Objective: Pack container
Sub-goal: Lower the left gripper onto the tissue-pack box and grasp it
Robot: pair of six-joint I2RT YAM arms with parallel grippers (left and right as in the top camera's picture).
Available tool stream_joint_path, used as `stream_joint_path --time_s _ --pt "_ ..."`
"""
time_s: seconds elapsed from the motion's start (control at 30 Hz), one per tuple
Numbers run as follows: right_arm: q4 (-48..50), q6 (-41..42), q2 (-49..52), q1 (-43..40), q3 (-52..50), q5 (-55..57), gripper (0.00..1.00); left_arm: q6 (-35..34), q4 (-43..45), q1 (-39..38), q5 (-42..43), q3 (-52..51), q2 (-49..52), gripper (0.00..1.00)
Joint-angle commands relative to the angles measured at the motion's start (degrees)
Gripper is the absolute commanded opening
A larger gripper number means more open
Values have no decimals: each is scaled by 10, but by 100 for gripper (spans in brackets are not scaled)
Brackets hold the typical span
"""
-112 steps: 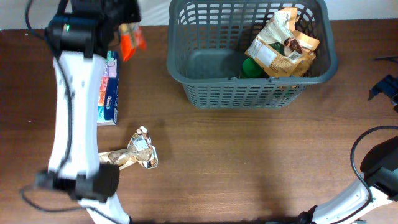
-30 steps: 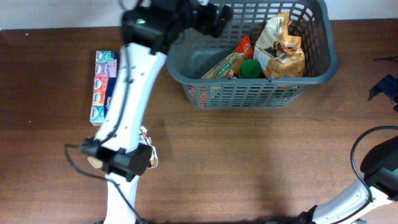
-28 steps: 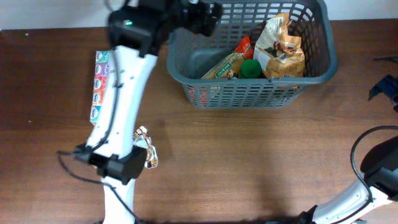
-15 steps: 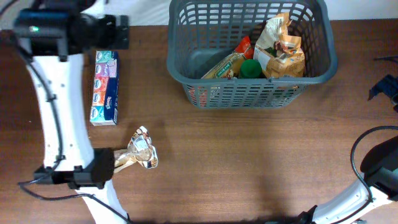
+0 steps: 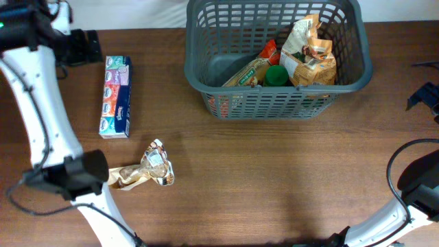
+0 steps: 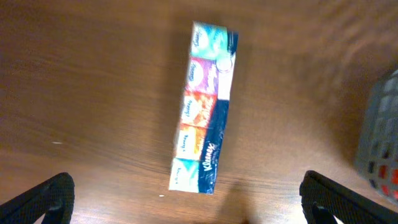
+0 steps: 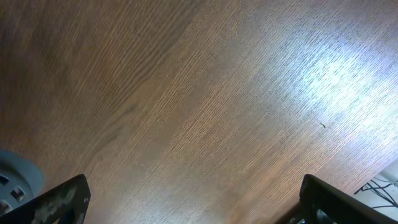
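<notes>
The container point(image 5: 274, 108), a dark grey lattice basket, stands at the back middle of the table. In it lie a tan snack bag point(image 5: 312, 51), a green round thing point(image 5: 276, 74) and a long yellowish packet point(image 5: 243, 72) with orange ends. My left gripper point(image 5: 86, 46) hangs open and holds nothing, at the far left beside the top end of a colourful tissue pack point(image 5: 115, 96). The left wrist view shows that tissue pack point(image 6: 205, 106) ahead of the wide-apart left gripper point(image 6: 194, 202). My right gripper point(image 5: 424, 96) sits at the right edge; in the right wrist view the right gripper point(image 7: 196, 202) is open over bare wood.
A crumpled foil snack bag point(image 5: 147, 171) lies on the table at the front left, next to the left arm's base point(image 5: 75, 177). The basket's wall point(image 6: 380, 137) shows at the right edge of the left wrist view. A grey round part point(image 7: 15, 174) shows at the lower left of the right wrist view.
The left arm swung left from over the basket to beside the tissue pack. The long yellowish packet it carried earlier now lies in the basket. The right arm has not moved.
</notes>
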Motion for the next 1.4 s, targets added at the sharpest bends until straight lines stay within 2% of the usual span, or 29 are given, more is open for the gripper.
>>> stream_joint_path --time_s 0.0,0.3,0.57,1.0,1.37 --pt "0 7 -2 -1 -3 5 99 33 10 -11 18 -34 59 99" --pt "0 7 -2 -1 -3 5 99 71 32 -12 32 -48 156 99" --pt "0 7 -2 0 -3 5 99 71 47 -13 35 -52 216 99" --pt "0 7 -2 0 -3 5 99 71 75 -12 33 -56 270 99" --pt "0 7 -2 -1 -3 5 99 71 83 -7 33 -56 277 99"
